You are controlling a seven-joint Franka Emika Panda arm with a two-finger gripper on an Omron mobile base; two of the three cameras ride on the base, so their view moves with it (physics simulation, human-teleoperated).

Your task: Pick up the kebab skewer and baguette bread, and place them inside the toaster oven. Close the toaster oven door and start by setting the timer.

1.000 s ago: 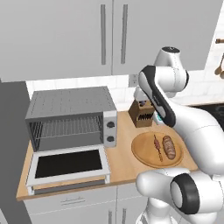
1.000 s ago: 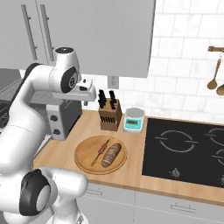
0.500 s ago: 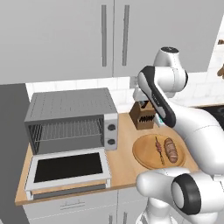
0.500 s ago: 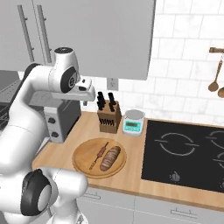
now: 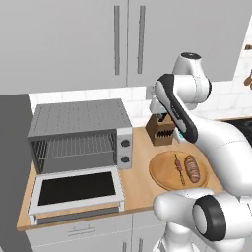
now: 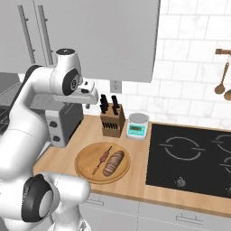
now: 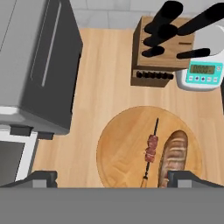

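On the round wooden board [image 7: 127, 148] at the lower middle of the hand view lie the thin dark kebab skewer [image 7: 151, 149] with its reddish-brown meat chunks and, just to its right, the short golden-brown baguette bread [image 7: 172, 156] with paler slashes across its crust. The two run roughly parallel, close beside each other; whether they touch cannot be told. In the left base view the same board sits at the lower right of the light wooden counter [image 5: 140, 170], with the skewer [image 5: 178, 167] left of the loaf [image 5: 192, 168].

At the bottom corners of the hand view the two dark fingertips of the gripper [image 7: 113, 178] stand wide apart, with nothing between them, high over the board.

Toward the left of the left base view stands the boxy silver-grey toaster oven [image 5: 81, 133] with its perforated top, wire rack and two knobs on the right panel. Its silver-framed toaster oven door [image 5: 76, 189] with dark glass lies dropped open, flat in front of it.

Above the board in the hand view sit a brown wooden knife block [image 7: 159, 57] with black handles and, to its right, a small white and teal kitchen scale [image 7: 203, 70]. A black cooktop [image 6: 194, 160] fills the right of the right base view.
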